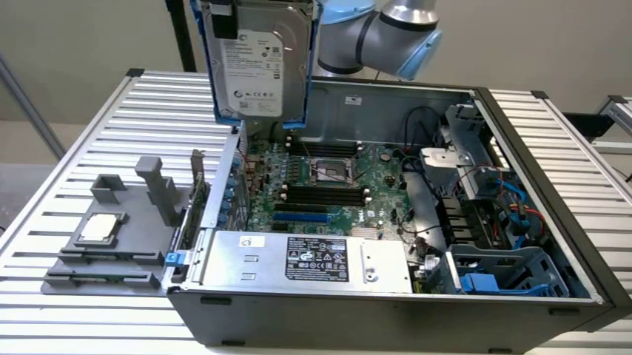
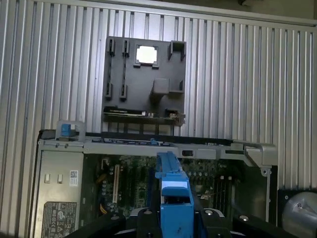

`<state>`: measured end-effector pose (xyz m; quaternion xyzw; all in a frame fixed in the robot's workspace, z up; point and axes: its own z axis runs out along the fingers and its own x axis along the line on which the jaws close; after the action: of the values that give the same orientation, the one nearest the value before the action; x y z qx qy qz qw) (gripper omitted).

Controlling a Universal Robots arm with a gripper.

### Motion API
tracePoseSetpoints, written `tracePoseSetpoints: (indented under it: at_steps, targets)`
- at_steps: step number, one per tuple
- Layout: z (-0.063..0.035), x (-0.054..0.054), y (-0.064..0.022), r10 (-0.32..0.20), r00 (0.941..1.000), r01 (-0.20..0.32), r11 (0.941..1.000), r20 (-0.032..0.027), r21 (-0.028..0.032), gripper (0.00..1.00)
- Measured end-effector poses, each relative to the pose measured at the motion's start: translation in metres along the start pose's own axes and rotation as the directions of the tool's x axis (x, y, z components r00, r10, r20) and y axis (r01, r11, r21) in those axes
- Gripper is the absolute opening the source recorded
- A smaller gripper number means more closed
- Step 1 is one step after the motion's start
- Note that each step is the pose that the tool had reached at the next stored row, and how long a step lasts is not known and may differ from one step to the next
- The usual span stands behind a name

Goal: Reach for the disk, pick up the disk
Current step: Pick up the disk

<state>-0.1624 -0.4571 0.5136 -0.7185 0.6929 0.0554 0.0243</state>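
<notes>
The disk, a silver-grey hard drive with a white label and blue side rails, hangs upright in the air above the back left corner of the open computer case. In the wrist view its blue rail runs edge-on between the dark fingers of my gripper, which is shut on it. The disk is well clear of the case and touches nothing below. Behind it, the arm's silver and blue joints reach in from the back.
Inside the case lie the motherboard, the power supply and a blue drive cage. A grey fixture on the slatted table at the exterior view's left holds a small square silver chip.
</notes>
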Motion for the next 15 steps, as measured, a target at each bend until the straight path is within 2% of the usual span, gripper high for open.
tracePoseSetpoints:
  at_steps: [15]
  targets:
    - [-0.0095,0.022,-0.0675,0.0,1.0,0.0,1.0,0.0005,-0.0037,0.33]
